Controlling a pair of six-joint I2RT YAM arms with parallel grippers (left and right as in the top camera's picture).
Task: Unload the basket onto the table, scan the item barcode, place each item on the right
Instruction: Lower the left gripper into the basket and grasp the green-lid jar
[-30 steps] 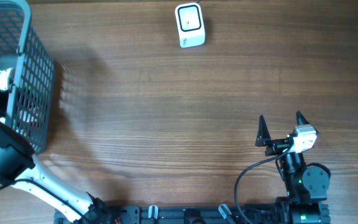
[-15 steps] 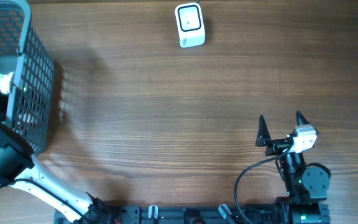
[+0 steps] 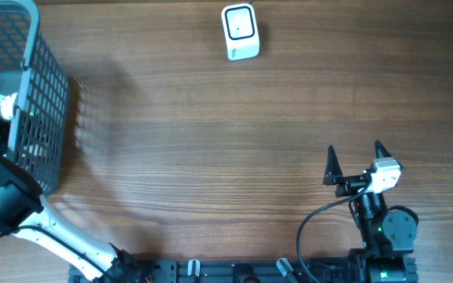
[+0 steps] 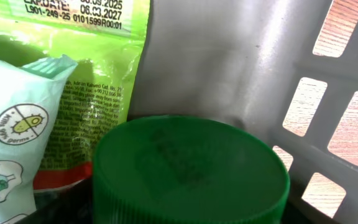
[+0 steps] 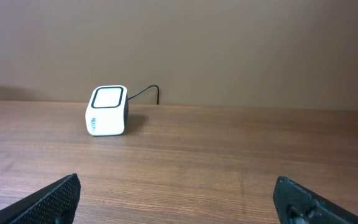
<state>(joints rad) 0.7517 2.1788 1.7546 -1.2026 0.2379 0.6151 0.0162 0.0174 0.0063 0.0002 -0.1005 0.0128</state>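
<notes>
A round green ribbed plastic cap (image 4: 188, 171), probably a bottle's, sits inside the grey plastic mesh basket (image 3: 47, 94) at the table's far left, against a glossy green pouch (image 4: 98, 62). The left gripper is partly hidden there, but it is mostly open. The white box scanner (image 3: 240, 31) stands well apart. The right gripper (image 3: 355, 151) gapes wide, holding nothing.

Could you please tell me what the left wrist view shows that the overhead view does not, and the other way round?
Only the left wrist view shows a ribbed green cap, a green pouch with printed date codes, and a pale packet overlapping it. Only the overhead view shows the white scanner on the far side of the table and the right end effector, open. Both show the grey mesh basket.
</notes>
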